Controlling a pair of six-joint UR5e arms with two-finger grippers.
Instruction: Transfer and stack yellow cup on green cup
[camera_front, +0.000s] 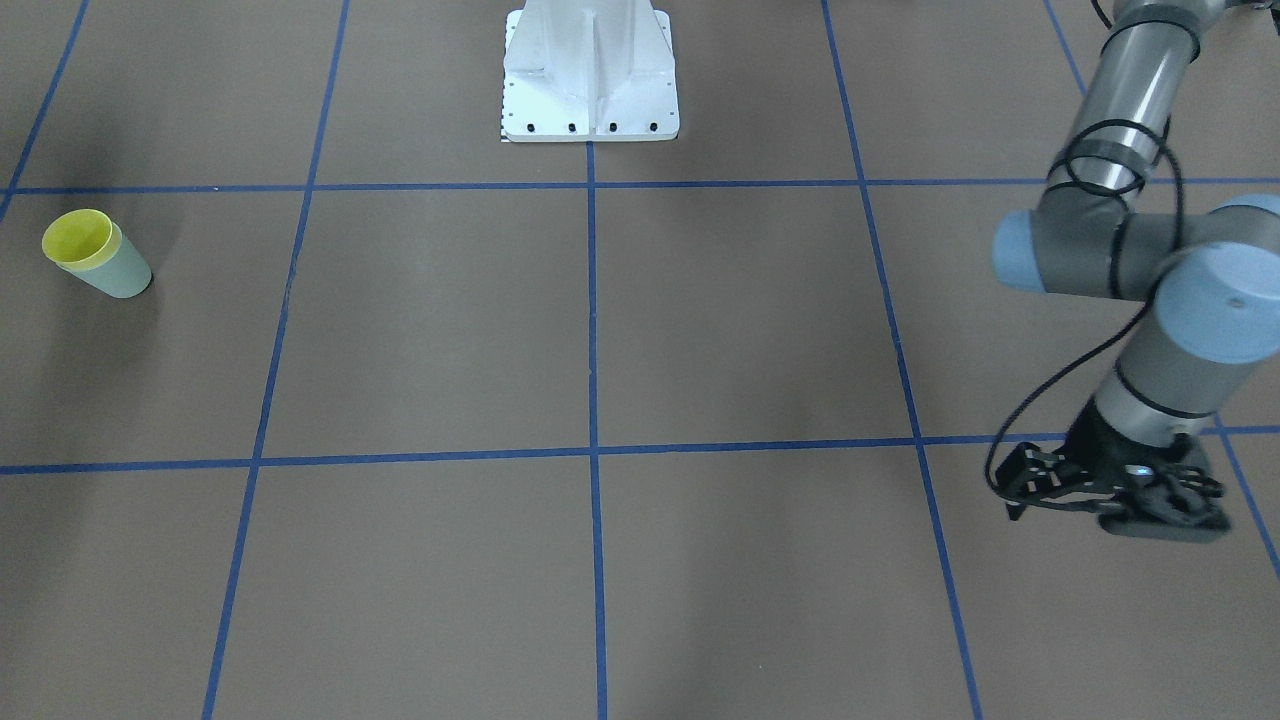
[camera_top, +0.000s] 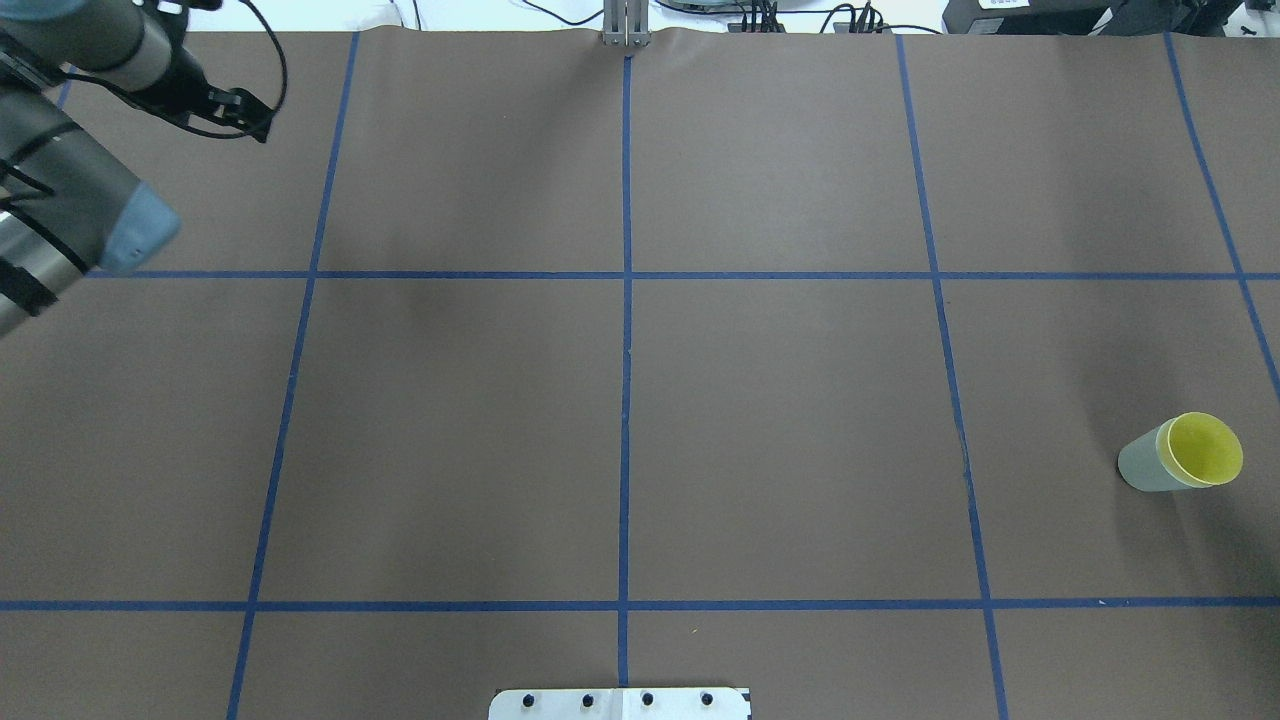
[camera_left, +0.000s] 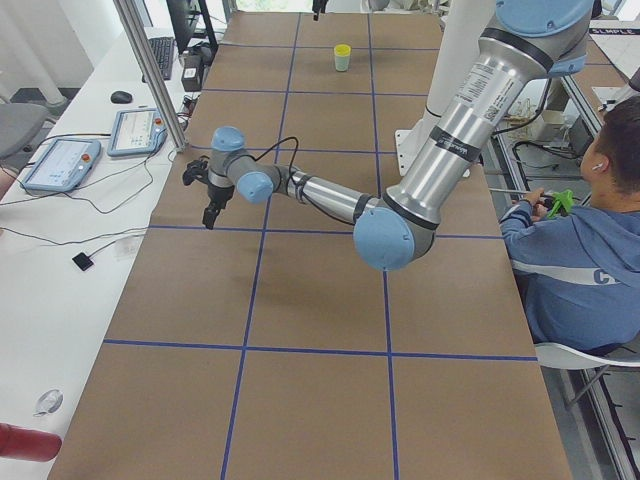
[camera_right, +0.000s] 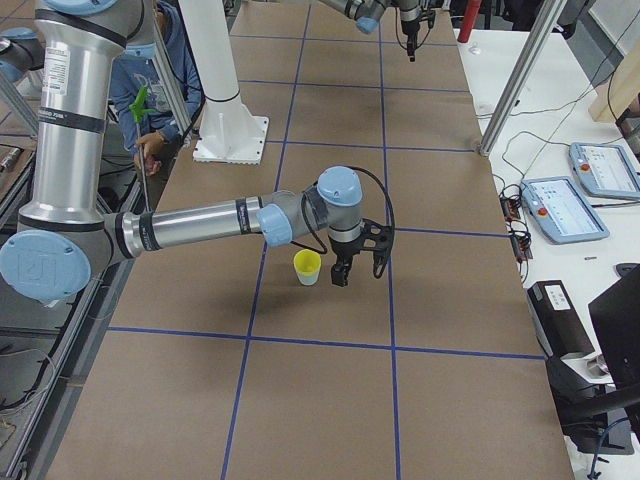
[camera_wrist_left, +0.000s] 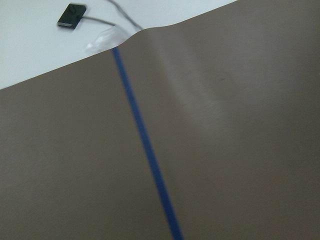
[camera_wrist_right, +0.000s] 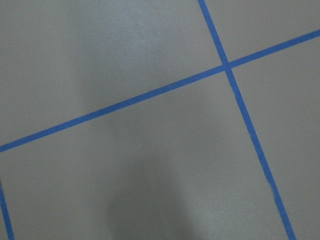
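Now the yellow cup (camera_top: 1205, 448) sits inside the green cup (camera_top: 1140, 468), and only its rim and inside show. Seen from overhead, the two cups are at about 4 o'clock from the middle of the desk (camera_top: 780, 400). The left gripper (camera_top: 250, 120) hangs far away at about 10 o'clock, holding nothing. It is wide open, and so is the right gripper.

yellow cup (camera_top: 1205, 447) in green cup (camera_top: 1143, 468) | robot's right, upright
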